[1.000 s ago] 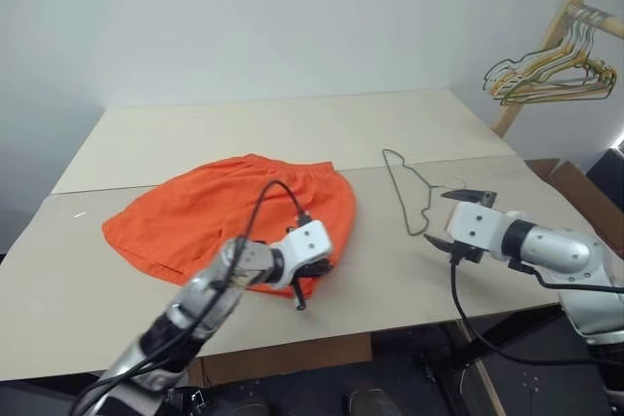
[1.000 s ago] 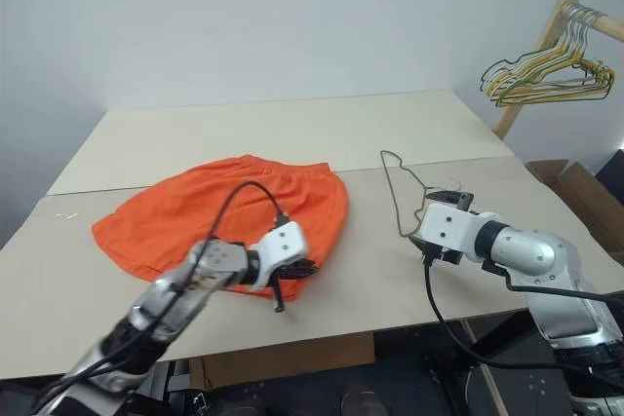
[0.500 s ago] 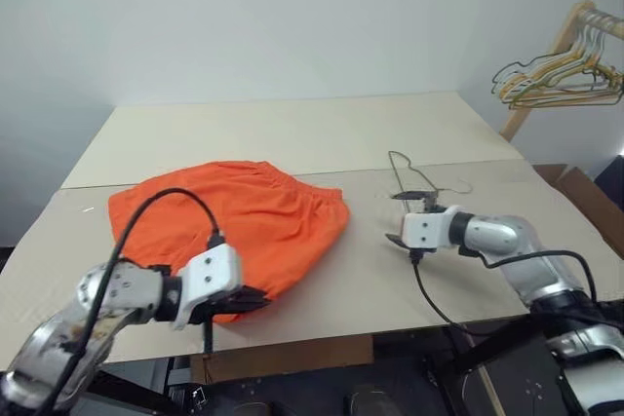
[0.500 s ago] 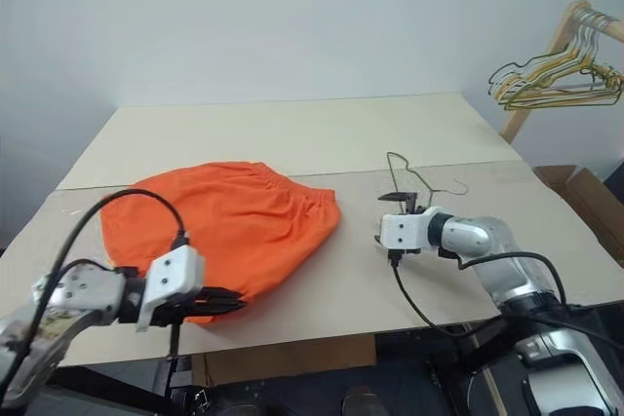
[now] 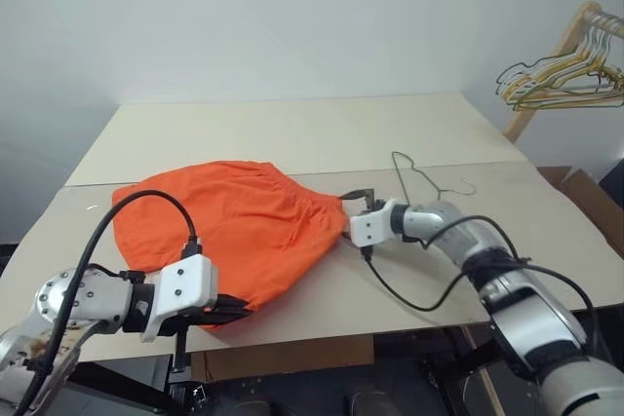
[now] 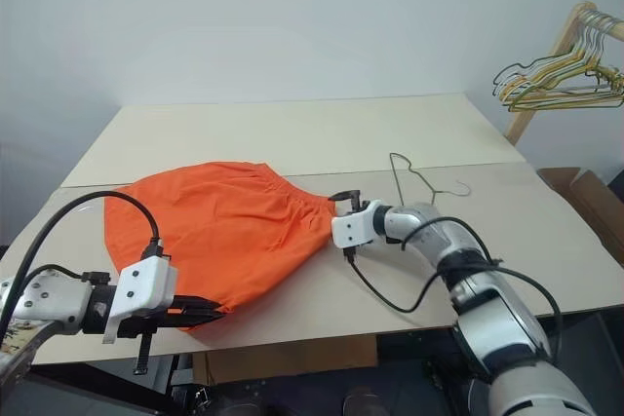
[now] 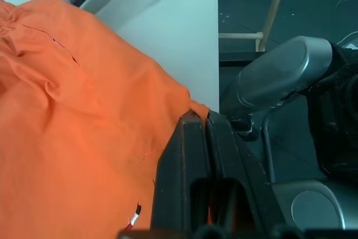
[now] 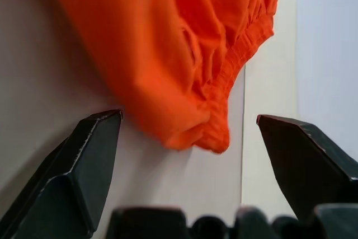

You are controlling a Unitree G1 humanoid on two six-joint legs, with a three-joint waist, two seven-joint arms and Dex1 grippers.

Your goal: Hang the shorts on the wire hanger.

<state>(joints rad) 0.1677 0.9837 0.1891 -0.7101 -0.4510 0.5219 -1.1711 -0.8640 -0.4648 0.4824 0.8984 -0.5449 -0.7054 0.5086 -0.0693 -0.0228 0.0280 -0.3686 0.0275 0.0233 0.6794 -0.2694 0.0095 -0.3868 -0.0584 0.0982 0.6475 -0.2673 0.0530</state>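
A: Shorts [image 5: 229, 231] lie spread flat on the surface [image 5: 292, 133]. Left pincer [image 6: 200, 311] is clamped on a hem corner at the near edge; right pincer [image 5: 353, 213], fingers spread wide, sits at the waistband corner, not gripping.

B: Wire hanger [image 5: 417, 182]?

A: Untouched, flat on the surface just beyond the right arm (hanging not begun). Coloured hangers [image 5: 561, 80] on a rack far right; nothing blocks.
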